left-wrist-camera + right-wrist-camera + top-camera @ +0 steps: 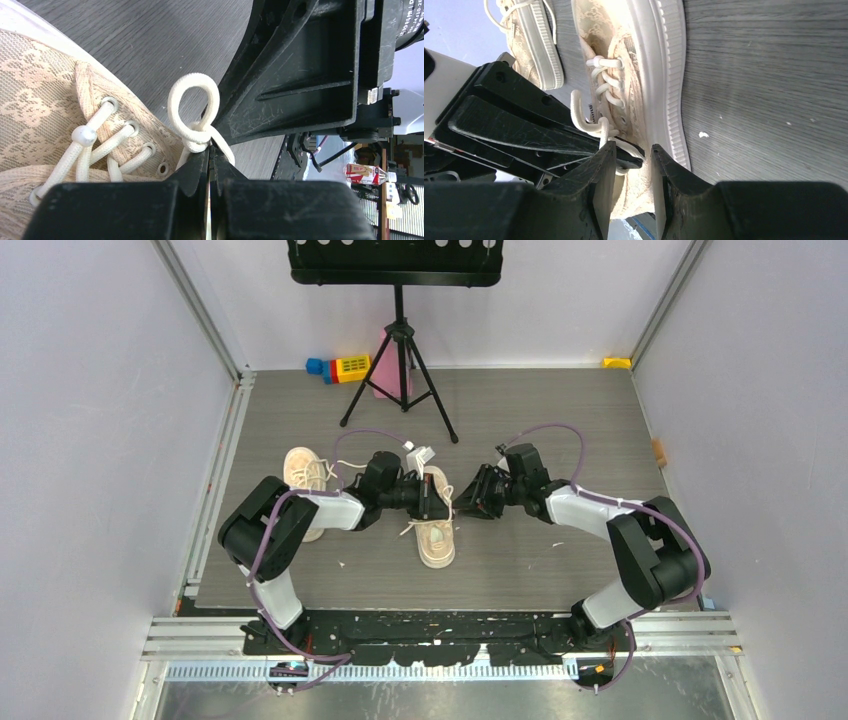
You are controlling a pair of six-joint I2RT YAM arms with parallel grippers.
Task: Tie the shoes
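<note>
Two cream lace-pattern shoes lie on the grey floor: one at the left, one in the middle. My left gripper is over the middle shoe. In the left wrist view it is shut on the white lace, just below a small loop and knot beside the eyelets of that shoe. My right gripper faces it from the right. In the right wrist view it is open, its jaws on either side of the left gripper's tip and the lace by the shoe.
A black tripod stand is at the back middle, with coloured blocks and a pink object beside it. A yellow piece lies at the back right corner. Metal rails border the floor's left side.
</note>
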